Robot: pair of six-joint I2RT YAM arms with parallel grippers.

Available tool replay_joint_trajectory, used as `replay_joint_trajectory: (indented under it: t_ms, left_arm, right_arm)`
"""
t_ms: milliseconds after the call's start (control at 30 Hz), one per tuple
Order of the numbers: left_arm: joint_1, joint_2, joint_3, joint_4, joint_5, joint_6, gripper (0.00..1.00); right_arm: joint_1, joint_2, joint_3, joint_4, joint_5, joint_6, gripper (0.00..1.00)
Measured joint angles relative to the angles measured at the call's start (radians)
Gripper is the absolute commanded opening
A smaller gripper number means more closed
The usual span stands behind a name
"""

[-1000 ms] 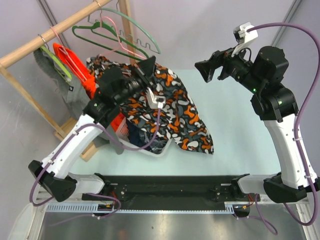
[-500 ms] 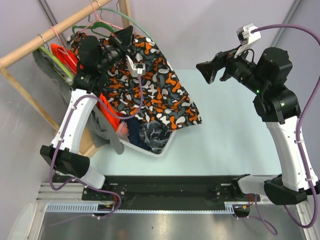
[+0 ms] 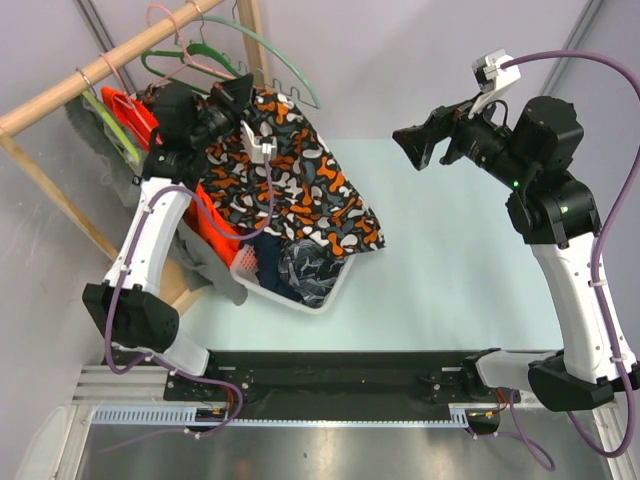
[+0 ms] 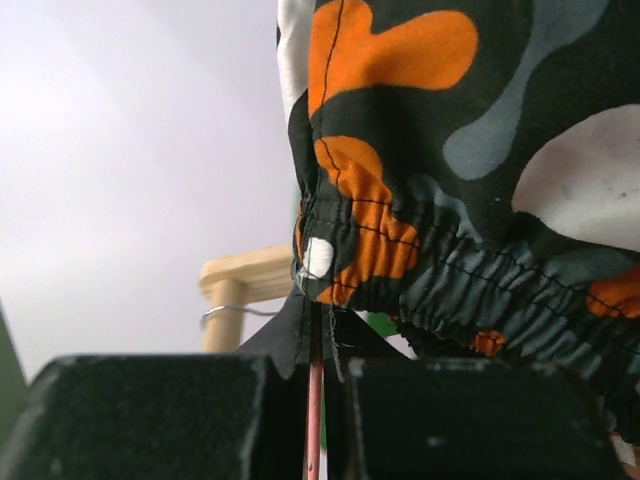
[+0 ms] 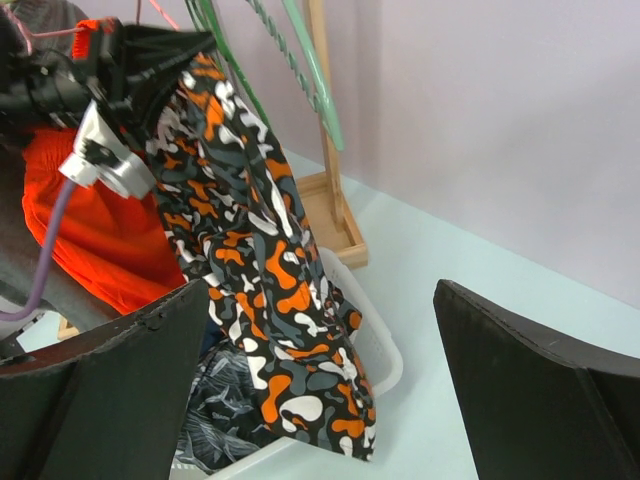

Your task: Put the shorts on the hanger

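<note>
Left gripper is clamped on the waistband of the shorts, which hang from it down toward the basket, with the hanger on the rail just up-left of that claw, so the left arm is nearer; right gripper gapes empty, well apart.

no readable text, label or number shows anywhere.

We only catch a thin sliver of the hanger up close. The shorts hide the rest and run off the top and right edges.
</note>
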Motion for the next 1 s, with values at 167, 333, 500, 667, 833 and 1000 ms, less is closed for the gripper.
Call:
replay_joint_trajectory:
  t_ms: [167, 333, 500, 667, 833, 1000]
  left_arm:
    - [0.004, -0.014, -0.094, 0.003, -0.001, 0.021, 0.3]
    - [0.008, -0.063, -0.158, -0.006, -0.026, 0.025, 0.76]
    - [0.011, -0.162, -0.229, -0.082, -0.037, 0.016, 0.99]
    - [0.011, -0.283, -0.274, -0.224, -0.049, 0.0, 0.99]
    - [-0.04, -0.408, -0.278, -0.428, -0.062, -0.03, 1.0]
    - [-0.329, -0.414, -0.271, -0.641, -0.132, -0.108, 1.0]
  right_arm:
    - [0.0, -0.003, -0.004, 0.0, -0.005, 0.0, 1.0]
    - [0.0, -0.006, -0.012, 0.002, -0.007, 0.001, 1.0]
    - [0.0, -0.014, -0.03, 0.007, -0.013, 0.001, 1.0]
    - [0.0, -0.026, -0.055, 0.011, -0.02, 0.001, 1.0]
    - [-0.001, -0.032, -0.073, 0.016, -0.024, 0.001, 1.0]
    - [-0.002, -0.035, -0.099, 0.02, -0.024, 0.008, 1.0]
